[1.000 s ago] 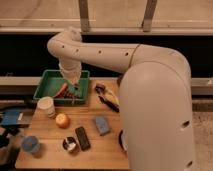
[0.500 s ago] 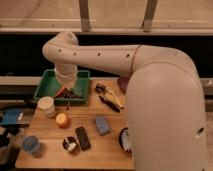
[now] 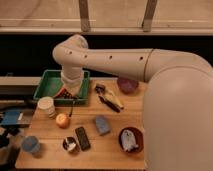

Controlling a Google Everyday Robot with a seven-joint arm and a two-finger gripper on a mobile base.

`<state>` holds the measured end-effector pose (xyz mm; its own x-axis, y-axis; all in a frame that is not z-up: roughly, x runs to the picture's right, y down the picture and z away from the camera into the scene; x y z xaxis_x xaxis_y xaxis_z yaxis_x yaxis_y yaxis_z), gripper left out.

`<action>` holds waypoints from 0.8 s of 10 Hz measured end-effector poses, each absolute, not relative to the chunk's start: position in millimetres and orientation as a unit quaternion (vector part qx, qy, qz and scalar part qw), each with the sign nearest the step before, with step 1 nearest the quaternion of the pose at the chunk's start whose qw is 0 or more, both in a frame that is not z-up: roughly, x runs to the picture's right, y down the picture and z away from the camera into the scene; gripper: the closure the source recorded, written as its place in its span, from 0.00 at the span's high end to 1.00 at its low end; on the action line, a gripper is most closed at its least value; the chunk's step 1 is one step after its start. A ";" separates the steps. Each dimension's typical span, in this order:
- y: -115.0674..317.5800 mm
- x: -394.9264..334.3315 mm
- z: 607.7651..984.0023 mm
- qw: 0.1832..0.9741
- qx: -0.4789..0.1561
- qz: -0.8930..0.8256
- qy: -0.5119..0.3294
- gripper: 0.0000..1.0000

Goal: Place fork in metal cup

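My gripper (image 3: 71, 95) hangs from the white arm over the front edge of the green tray (image 3: 50, 85). It looks shut on the fork (image 3: 72, 107), a thin utensil hanging down from it above the table, just behind the orange (image 3: 62, 120). The metal cup (image 3: 70, 144), small, dark and shiny, stands near the table's front edge, to the front of the gripper. It is left of the black remote-like bar (image 3: 82, 138).
A white ribbed cup (image 3: 46, 106) stands left of the orange, and a light-blue cup (image 3: 31, 144) at the front left. A blue object (image 3: 102, 125), a brown bowl (image 3: 131, 139), a purple bowl (image 3: 127, 85) and a dark-handled tool (image 3: 109, 102) lie to the right.
The gripper has moved from inside the green tray toward its front edge, with the thin fork now hanging below it.
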<state>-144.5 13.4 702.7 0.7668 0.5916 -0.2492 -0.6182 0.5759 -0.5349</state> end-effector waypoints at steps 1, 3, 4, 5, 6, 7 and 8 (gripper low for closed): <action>21.4 -144.9 696.3 0.886 -0.318 0.337 0.022 0.00; 35.4 -146.0 682.2 0.886 -0.327 0.327 0.028 0.00; 40.8 -146.9 676.1 0.886 -0.329 0.325 0.031 0.00; 50.0 -149.2 664.3 0.887 -0.330 0.322 0.035 0.00; 54.4 -151.2 658.4 0.888 -0.330 0.320 0.036 0.00; 58.1 -151.7 654.4 0.888 -0.330 0.319 0.038 0.00; 64.9 -152.0 648.5 0.887 -0.331 0.318 0.042 0.00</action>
